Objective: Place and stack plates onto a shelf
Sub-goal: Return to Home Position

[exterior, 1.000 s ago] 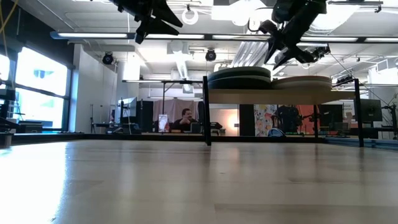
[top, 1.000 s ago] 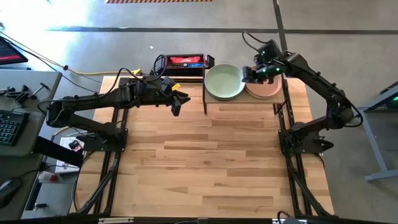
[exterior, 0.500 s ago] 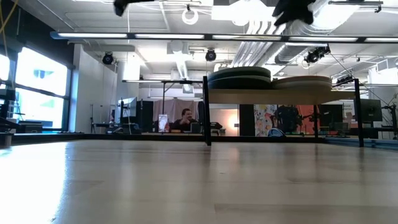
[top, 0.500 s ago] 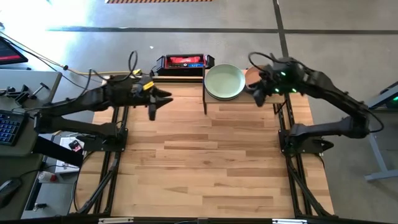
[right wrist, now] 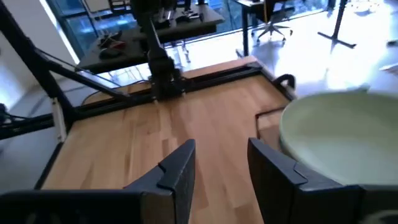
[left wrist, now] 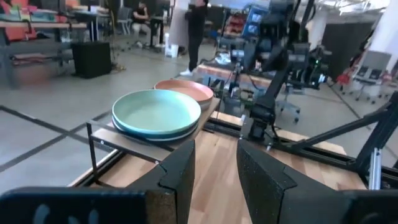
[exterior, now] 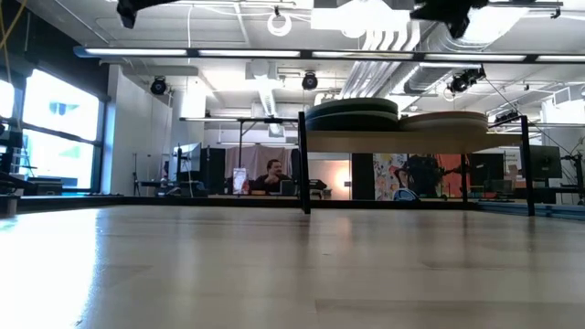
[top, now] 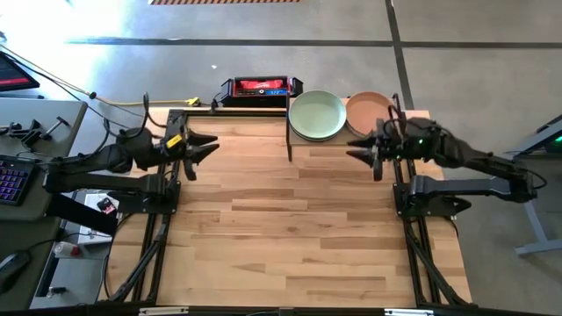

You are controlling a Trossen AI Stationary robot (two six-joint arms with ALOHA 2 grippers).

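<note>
Shelf (top: 344,140): sits at the upper centre of the high view, on the far edge of the slatted wooden table (top: 290,228), raised on thin black posts.

Pale green plate (top: 317,115): tops the stack on the shelf's left half. In the left wrist view shows a darker plate just under its rim (left wrist: 157,112). In the low view reads as a taller pile (exterior: 352,114) with a dark band below the top.

Peach plate (top: 369,110): tops the lower stack on the shelf's right half, just beside the green one. Shows again behind the green one in the left wrist view (left wrist: 186,90). Number of plates in either stack: cannot tell.

Left gripper (top: 200,151): hovers above the table's upper left corner in the high view, well apart from the shelf, pointing toward the picture's right. Fingers (left wrist: 186,168) parted with bare wood showing between them; nothing held.

Right gripper (top: 364,151): hangs just below the shelf's lower right corner in the high view, near the black post, pointing toward the picture's left. Fingers (right wrist: 180,168) spread apart over the tabletop; grips nothing. Pale plate rim at the right of its wrist view, clear of the fingers.

Left of the shelf, top centre: red-and-black device (top: 257,88). Far left: keyboard (top: 10,180) on a side desk. Low view, beyond the table: seated person (exterior: 272,174).
</note>
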